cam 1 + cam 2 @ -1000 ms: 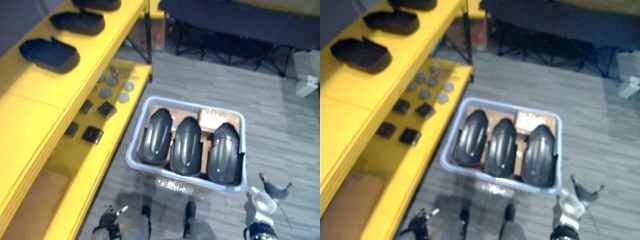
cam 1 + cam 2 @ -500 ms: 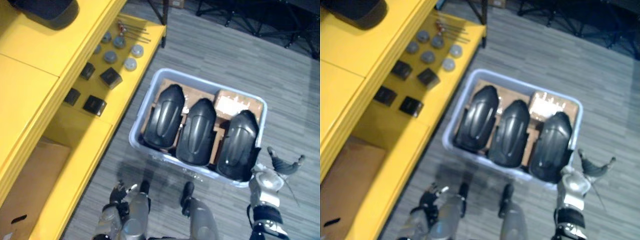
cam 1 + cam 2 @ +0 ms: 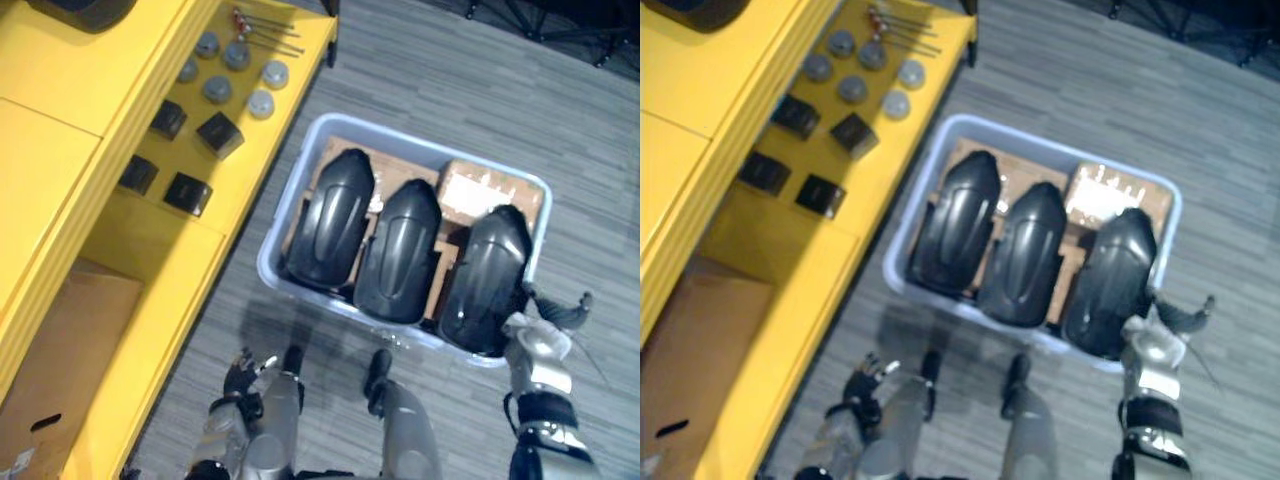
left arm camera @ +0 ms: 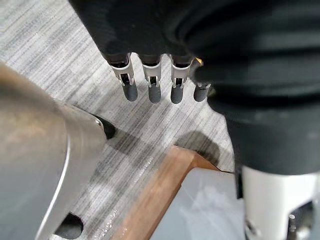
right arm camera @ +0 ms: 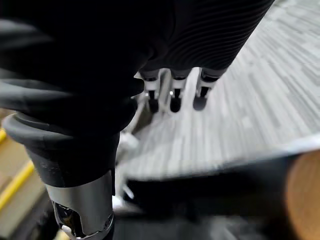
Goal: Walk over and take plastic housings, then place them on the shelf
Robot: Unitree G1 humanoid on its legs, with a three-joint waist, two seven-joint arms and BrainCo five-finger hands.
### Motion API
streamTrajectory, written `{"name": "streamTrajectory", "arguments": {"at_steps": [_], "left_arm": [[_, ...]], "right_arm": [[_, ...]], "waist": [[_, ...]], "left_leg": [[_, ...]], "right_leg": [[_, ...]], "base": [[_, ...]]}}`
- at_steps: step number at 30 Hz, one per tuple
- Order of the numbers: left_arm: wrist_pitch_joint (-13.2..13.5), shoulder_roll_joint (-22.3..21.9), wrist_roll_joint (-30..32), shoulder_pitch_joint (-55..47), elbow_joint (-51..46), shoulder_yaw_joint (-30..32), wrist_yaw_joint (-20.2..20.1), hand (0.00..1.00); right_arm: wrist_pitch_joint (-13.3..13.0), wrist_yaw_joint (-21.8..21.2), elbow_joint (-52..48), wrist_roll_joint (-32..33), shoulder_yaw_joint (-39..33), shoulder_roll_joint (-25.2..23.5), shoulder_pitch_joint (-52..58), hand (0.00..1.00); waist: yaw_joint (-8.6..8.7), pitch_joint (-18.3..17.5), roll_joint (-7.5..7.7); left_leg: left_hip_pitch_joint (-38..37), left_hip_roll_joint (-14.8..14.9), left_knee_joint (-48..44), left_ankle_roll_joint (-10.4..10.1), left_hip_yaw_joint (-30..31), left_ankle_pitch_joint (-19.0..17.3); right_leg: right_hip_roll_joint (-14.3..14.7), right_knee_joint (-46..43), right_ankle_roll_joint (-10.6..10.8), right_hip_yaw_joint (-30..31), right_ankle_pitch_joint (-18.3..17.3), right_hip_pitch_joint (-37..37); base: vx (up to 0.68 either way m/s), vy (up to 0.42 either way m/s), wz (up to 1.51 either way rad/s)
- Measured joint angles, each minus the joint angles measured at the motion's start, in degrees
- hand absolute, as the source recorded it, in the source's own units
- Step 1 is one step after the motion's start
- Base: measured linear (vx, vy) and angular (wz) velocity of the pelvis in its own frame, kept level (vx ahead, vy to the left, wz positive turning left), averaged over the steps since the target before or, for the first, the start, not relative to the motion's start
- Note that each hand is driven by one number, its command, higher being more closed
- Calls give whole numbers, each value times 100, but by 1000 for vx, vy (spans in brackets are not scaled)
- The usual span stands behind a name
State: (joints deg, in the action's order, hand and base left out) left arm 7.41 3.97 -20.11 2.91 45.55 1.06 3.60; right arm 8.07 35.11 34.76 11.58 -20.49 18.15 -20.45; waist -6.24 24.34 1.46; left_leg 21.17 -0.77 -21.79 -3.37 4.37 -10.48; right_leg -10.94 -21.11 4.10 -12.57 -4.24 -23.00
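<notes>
Nearer now, right robot hand [image 3: 537,338], fingers spread, sits beside the rightmost plastic housing [image 3: 487,275] in the bin [image 3: 430,152]; left robot hand [image 3: 240,372] hangs relaxed. Likely light, stiff, slick: grip its rim.

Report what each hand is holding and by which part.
Nothing. The left hand hangs open over the floor; the right hand is open beside the bin of housings.
</notes>
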Motion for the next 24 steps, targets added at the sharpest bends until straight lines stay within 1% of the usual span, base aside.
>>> {"name": "streamTrajectory", "arguments": {"at_steps": [3,7,8,9,11,13,14,15,16,19,24], "left_arm": [[14,-5,3,1,-66,-6,-2,0],[21,-15,-2,4,-166,-11,-3,0],[20,-14,-5,1,-166,-9,0,0],[20,-13,-5,3,-168,-10,1,0],[20,-15,-13,5,-195,-15,9,0],[19,-4,-19,4,-226,-11,24,0],[16,-3,-19,3,-231,-12,29,0],[16,-3,-19,2,-233,-12,30,0],[12,-1,-20,1,-253,-10,51,0],[10,13,-25,0,-305,-10,62,0],[1,24,-17,-13,-386,-11,51,0]], "right_arm": [[105,-164,204,-12,148,81,-156,0],[232,-280,256,-67,257,220,-314,0],[312,-306,304,-134,270,230,-368,100],[356,-323,344,-158,283,241,-399,100],[565,-386,469,-327,451,366,-461,100],[710,-413,498,-463,473,497,-468,100],[855,-507,515,-603,478,571,-467,100],[885,-521,528,-641,481,586,-472,100],[978,-570,618,-812,491,632,-519,100],[1099,-677,748,-1025,503,711,-610,100],[1294,-859,868,-1399,728,718,-754,100]], "waist": [[-4,73,-27],[-26,80,-33],[-30,80,-35],[-36,80,-35],[-73,80,-35],[-71,83,-36],[-70,83,-36],[-70,83,-36],[-68,83,-36],[-57,82,-35],[-64,81,-32]], "left_leg": [[41,-4,-47,-1,8,-1],[246,-27,-111,0,48,1],[295,-30,-172,-1,100,0],[306,-33,-181,-1,112,0],[340,-42,-197,-1,127,0],[418,-47,-257,-1,139,0],[437,-49,-267,-1,162,0],[439,-50,-267,-1,166,0],[444,-56,-266,-4,186,3],[476,-56,-262,-37,246,27],[484,-63,-170,-67,256,106]], "right_leg": [[-2,-27,-4,-2,-3,-29],[-23,-112,-6,-11,-4,-228],[-24,-141,-18,-23,-13,-249],[-25,-152,-21,-28,-15,-255],[-34,-180,-25,-32,-17,-286],[-36,-198,-26,-56,-18,-320],[-43,-217,-36,-83,-24,-320],[-45,-226,-41,-87,-28,-320],[-54,-240,-48,-107,-33,-321],[-54,-246,-51,-148,-34,-323],[-66,-261,-56,-150,-32,-378]], "base": [[0,0,0],[-16,1,5],[-18,-1,7],[-18,1,8],[-27,3,5],[-33,3,7],[-33,0,8],[-39,-4,8],[-31,-8,6],[-29,-17,9],[-4,-9,1]]}}
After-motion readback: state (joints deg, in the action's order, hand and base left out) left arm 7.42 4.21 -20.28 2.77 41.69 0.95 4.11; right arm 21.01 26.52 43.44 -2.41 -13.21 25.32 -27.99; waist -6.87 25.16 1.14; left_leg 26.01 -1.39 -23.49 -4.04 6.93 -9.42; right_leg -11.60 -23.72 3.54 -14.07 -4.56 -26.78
